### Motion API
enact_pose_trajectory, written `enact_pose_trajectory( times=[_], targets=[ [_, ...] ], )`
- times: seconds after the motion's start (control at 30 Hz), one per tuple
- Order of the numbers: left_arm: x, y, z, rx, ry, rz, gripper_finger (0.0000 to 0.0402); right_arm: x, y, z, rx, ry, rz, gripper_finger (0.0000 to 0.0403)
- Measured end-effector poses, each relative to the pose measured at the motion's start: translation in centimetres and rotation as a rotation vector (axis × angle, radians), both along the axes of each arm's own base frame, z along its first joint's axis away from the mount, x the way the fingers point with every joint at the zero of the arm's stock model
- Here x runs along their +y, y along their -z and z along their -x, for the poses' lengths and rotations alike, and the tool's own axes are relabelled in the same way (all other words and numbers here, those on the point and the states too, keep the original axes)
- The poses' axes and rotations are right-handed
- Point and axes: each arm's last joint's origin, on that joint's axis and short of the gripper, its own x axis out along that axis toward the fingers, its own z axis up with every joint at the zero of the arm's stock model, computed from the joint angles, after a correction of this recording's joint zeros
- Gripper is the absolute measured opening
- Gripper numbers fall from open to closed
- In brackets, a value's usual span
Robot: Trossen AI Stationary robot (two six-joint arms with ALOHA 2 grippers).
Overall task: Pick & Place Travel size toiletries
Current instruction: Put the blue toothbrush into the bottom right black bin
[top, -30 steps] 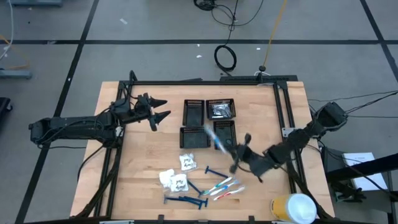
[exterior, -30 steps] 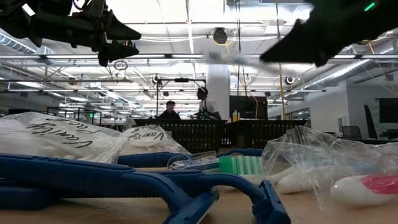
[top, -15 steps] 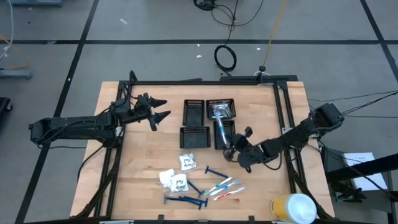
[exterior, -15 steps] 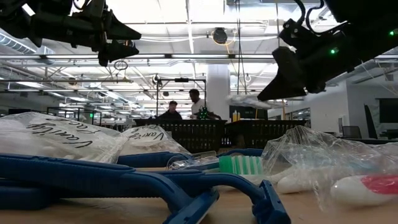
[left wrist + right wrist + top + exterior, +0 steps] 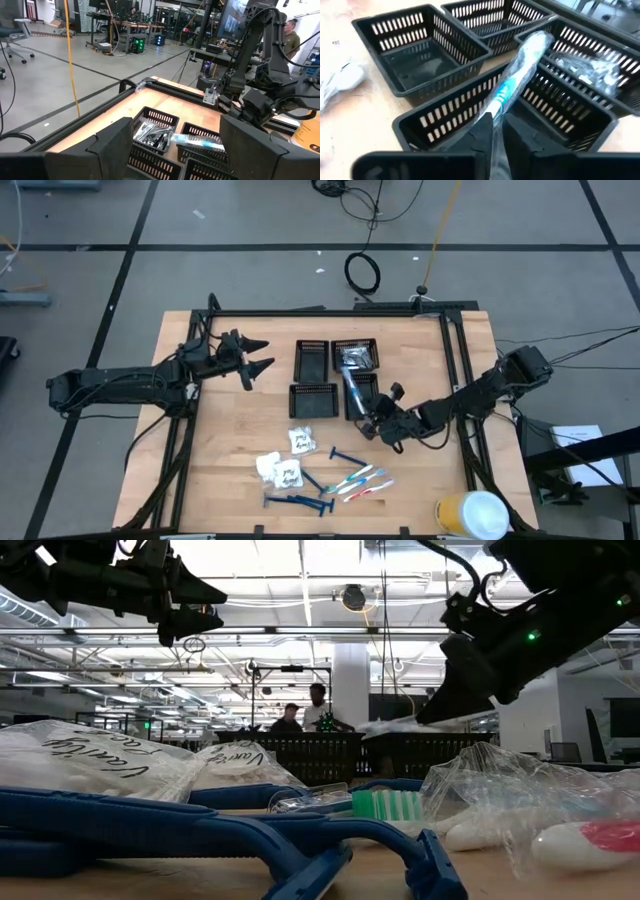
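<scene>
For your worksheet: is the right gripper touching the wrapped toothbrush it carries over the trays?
Touching. The right wrist view shows the right gripper with its jaws pinched on the end of the wrapped toothbrush, which sticks out over a black tray.

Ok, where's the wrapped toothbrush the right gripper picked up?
In the high view the wrapped toothbrush lies over the near-right tray, pinched in the right gripper.

Four black mesh trays (image 5: 312, 358), three white packets (image 5: 284, 464), one yellow-and-white cylinder (image 5: 470, 514).

Wooden table (image 5: 230, 450), four black trays (image 5: 313, 400), razors (image 5: 300, 501), toothbrushes (image 5: 362, 480), packets (image 5: 280, 470)
</scene>
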Motion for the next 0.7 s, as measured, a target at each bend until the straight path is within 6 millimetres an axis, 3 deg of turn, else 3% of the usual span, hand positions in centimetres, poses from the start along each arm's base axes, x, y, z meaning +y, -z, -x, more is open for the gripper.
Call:
enact_pose_trajectory(
  times=[0.4,0.57,0.7],
  targets=[
    [0.0,0.0,0.0,0.0,0.0,0.0,0.0285,-1.4,-0.6,-0.1,0.097,-0.039,0.13,0.0139],
    [0.0,0.0,0.0,0.0,0.0,0.0,0.0285,-1.4,-1.5,-0.2,0.04,-0.054,0.097,0.015],
    [0.0,0.0,0.0,0.0,0.0,0.0,0.0285,-0.4,-2.8,-0.4,-0.055,-0.204,-0.046,0.0145]
  ],
)
